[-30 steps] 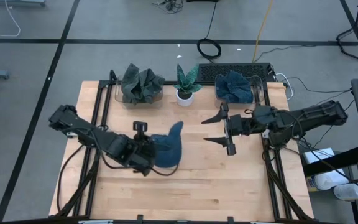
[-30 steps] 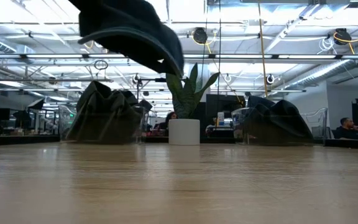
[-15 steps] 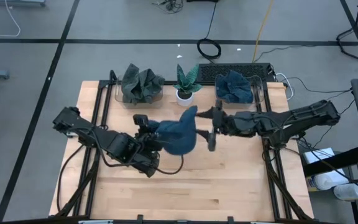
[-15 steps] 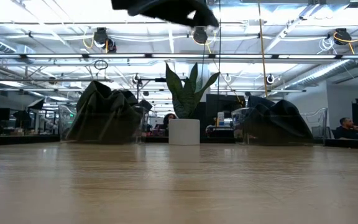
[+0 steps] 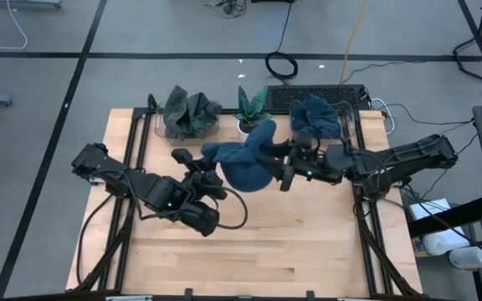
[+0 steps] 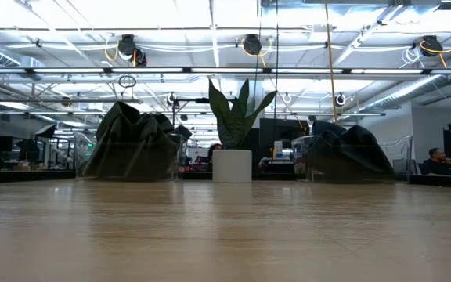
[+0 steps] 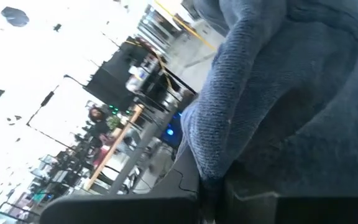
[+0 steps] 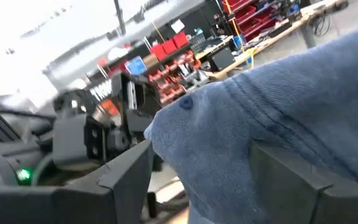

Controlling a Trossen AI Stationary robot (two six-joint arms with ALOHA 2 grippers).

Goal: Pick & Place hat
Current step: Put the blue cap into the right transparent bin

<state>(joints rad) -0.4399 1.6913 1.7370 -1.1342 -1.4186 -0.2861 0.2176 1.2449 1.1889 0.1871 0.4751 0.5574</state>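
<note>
A blue hat [image 5: 245, 165] hangs in the air over the middle of the table, above the low view's picture. My left gripper [image 5: 210, 159] is shut on the hat's left end; the left wrist view shows the blue cloth [image 7: 260, 93] close up. My right gripper [image 5: 284, 167] reaches level from the table's right and is open. In the right wrist view its two fingers [image 8: 129, 168] stand on either side of the hat's crown [image 8: 229, 130]. My left gripper pinches a folded edge of the hat [image 7: 213, 177] between its two fingers, at the hat's left end. The fingers come about level from the table's left. The hat is lifted clear of the table and reaches rightward from the fingers. My right gripper has the hat between its fingers; I cannot tell whether they touch it.
At the table's far edge stand a clear bin of dark grey-green hats [image 5: 191, 114], a potted plant [image 5: 249, 107] and a clear bin of blue hats [image 5: 315, 115]. A keyboard [image 5: 308, 96] lies behind them. Bare wood stretches across the near half of the table [image 5: 291, 251].
My left gripper has risen and moved toward the table's far right, rolling its wrist. The hat went up with it, out of the low view, and turned. My right gripper has rolled and moved left toward the hat until its fingers stand around the hat's right side.
</note>
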